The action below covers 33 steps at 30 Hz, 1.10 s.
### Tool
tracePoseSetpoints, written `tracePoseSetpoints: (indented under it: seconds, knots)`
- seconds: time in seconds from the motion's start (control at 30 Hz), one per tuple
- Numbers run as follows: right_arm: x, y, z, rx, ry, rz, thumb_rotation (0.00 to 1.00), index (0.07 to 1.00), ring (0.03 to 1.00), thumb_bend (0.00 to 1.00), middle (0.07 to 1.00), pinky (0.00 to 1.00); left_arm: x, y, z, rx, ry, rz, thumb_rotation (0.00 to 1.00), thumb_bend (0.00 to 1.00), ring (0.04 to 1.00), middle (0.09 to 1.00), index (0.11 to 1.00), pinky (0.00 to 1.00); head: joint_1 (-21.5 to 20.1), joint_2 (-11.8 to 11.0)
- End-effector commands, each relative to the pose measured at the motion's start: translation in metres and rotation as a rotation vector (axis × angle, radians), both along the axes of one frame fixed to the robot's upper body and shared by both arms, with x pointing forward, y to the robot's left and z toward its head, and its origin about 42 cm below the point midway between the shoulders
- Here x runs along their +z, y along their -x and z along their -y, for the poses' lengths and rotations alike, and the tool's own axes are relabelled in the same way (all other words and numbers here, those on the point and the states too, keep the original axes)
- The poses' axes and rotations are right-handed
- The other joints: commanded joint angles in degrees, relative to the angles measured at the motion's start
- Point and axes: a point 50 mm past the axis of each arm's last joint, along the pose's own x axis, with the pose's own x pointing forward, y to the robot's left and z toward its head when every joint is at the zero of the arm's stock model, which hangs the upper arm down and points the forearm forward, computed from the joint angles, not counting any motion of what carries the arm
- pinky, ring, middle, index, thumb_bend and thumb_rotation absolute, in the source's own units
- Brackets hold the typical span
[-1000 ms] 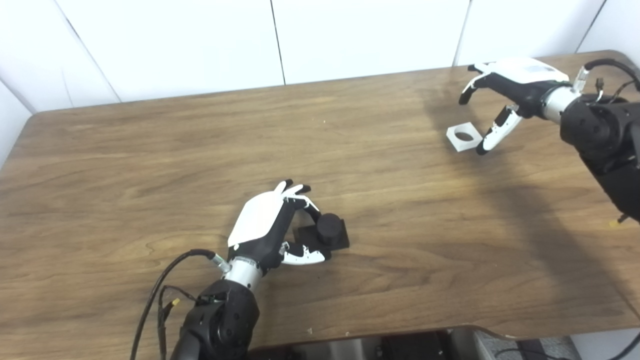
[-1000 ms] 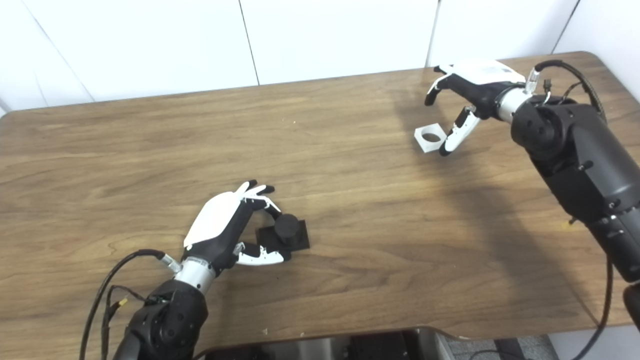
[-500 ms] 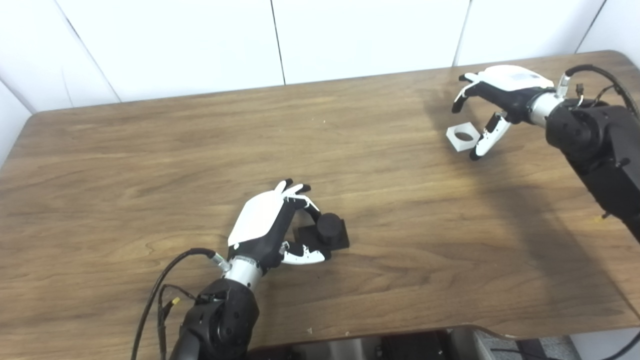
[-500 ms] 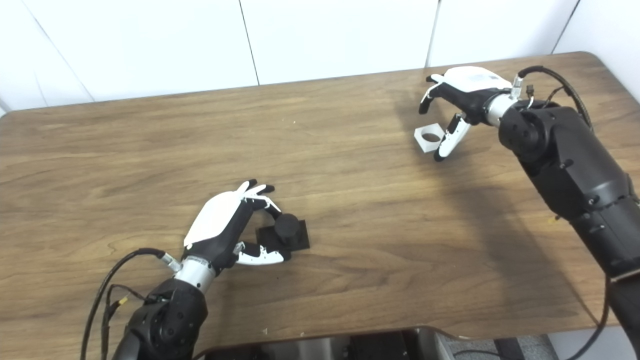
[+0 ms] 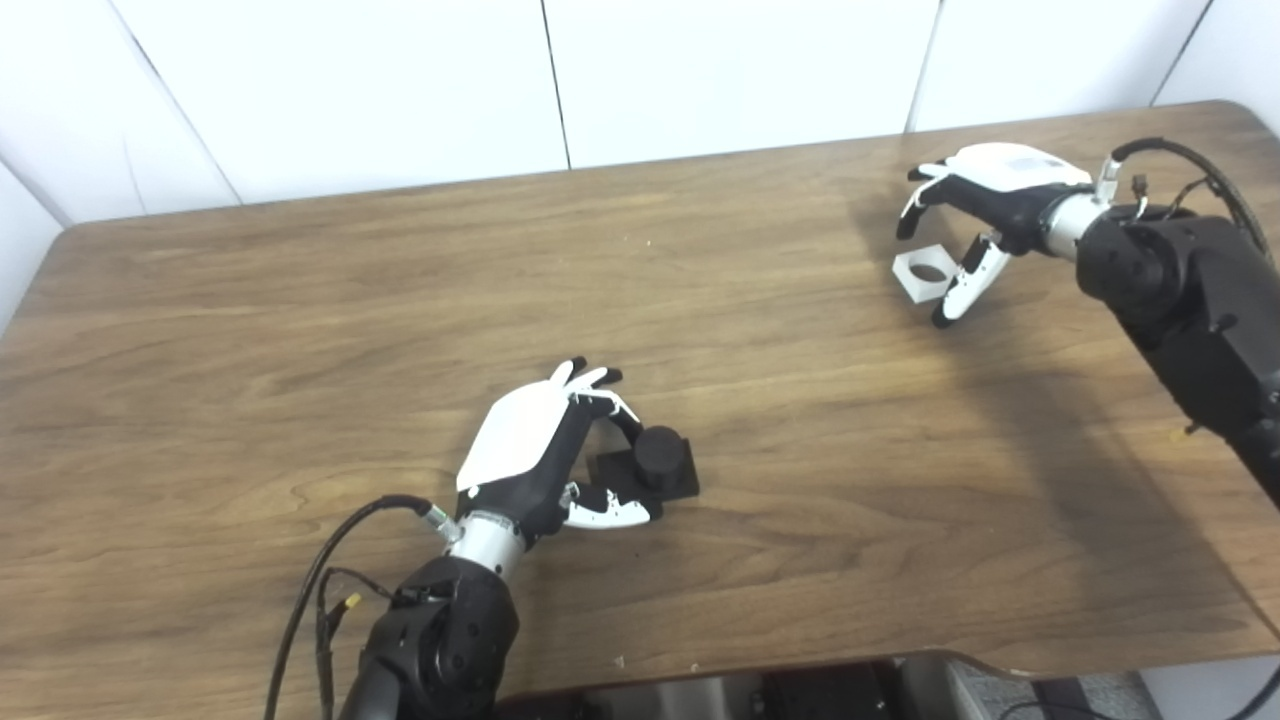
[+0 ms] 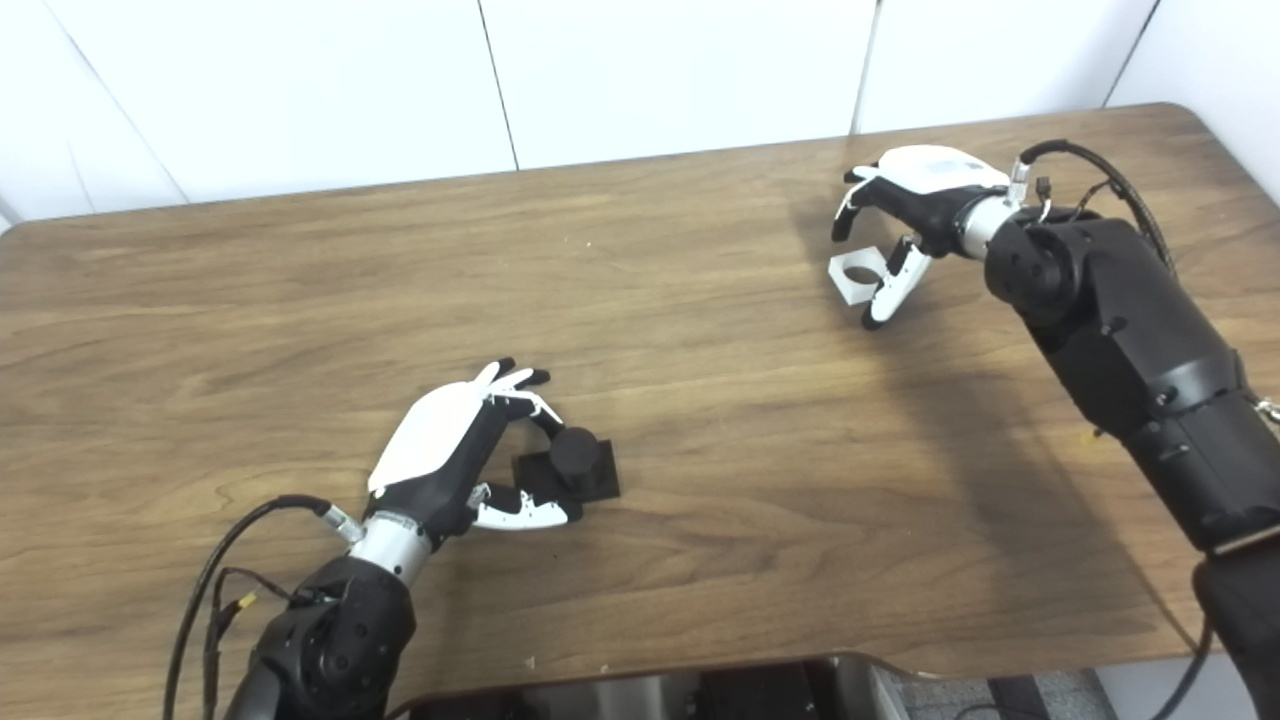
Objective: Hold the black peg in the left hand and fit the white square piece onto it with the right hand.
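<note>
Near the desk's point(image 5: 250, 330) front edge, your left hand point(image 5: 530, 450) curls loosely about the black peg point(image 5: 657, 455), which stands on its base; firm contact cannot be confirmed. Toward the far right corner, your right hand point(image 5: 985, 195) hangs over the white square piece point(image 5: 922, 273), fingers point(image 5: 915, 205) spread. The piece lies flat, hole upward, directly between fingers and thumb.

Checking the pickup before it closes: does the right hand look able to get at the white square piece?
Probably yes. The right hand is open right over the white square piece, fingers and thumb either side; nothing lies between.
</note>
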Motion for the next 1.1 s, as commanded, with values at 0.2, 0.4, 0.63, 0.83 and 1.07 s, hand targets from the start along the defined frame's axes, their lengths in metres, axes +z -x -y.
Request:
tracePoseSetpoints:
  seconds: [0.2,0.4,0.63,0.83,1.07]
  knots:
    - [0.029,-0.014,0.001,0.016,0.003,0.097,0.15,0.696,1.0,0.87,0.961,1.0,0.007,-0.001,0.002,-0.01,-0.002,0.019,0.08,0.5,1.0,0.916,0.493,0.95,-0.1,0.1]
    - [0.028,-0.015,0.006,0.001,0.001,0.086,0.15,0.687,1.0,0.87,0.958,1.0,0.008,-0.001,0.003,-0.01,0.002,0.024,0.08,0.5,1.0,0.915,0.493,0.95,-0.3,0.1]
    - [0.024,-0.016,0.012,-0.01,0.007,0.089,0.14,0.671,1.0,0.87,0.95,1.0,0.007,-0.001,0.002,-0.009,0.0,0.02,0.08,0.5,1.0,0.917,0.493,0.96,-0.3,0.1]
    - [0.021,-0.015,0.018,-0.019,0.019,0.082,0.15,0.668,1.0,0.87,0.948,1.0,0.007,-0.002,0.002,-0.006,0.002,0.029,0.08,0.5,1.0,0.913,0.493,0.97,-0.2,0.2]
    - [0.018,-0.014,0.023,-0.022,0.021,0.087,0.14,0.653,1.0,0.86,0.944,1.0,0.008,-0.002,0.002,-0.005,0.002,0.027,0.08,0.5,1.0,0.916,0.492,0.98,-0.4,0.2]
